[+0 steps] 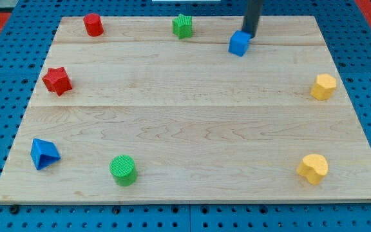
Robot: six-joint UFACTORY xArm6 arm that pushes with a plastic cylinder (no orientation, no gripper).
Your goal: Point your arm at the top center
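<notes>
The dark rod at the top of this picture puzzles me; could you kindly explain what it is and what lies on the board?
There is one picture, from a camera looking down at a wooden board. The rod is the end of a robot arm; it holds nothing and only pushes blocks. My tip sits right behind the blue cube, near the view's top. Also on the board: a red cylinder, green star, red star, blue triangle, green cylinder and two yellow blocks.

My single camera looks down at a slant from the near edge of the pale wooden board, framing it whole.
</notes>
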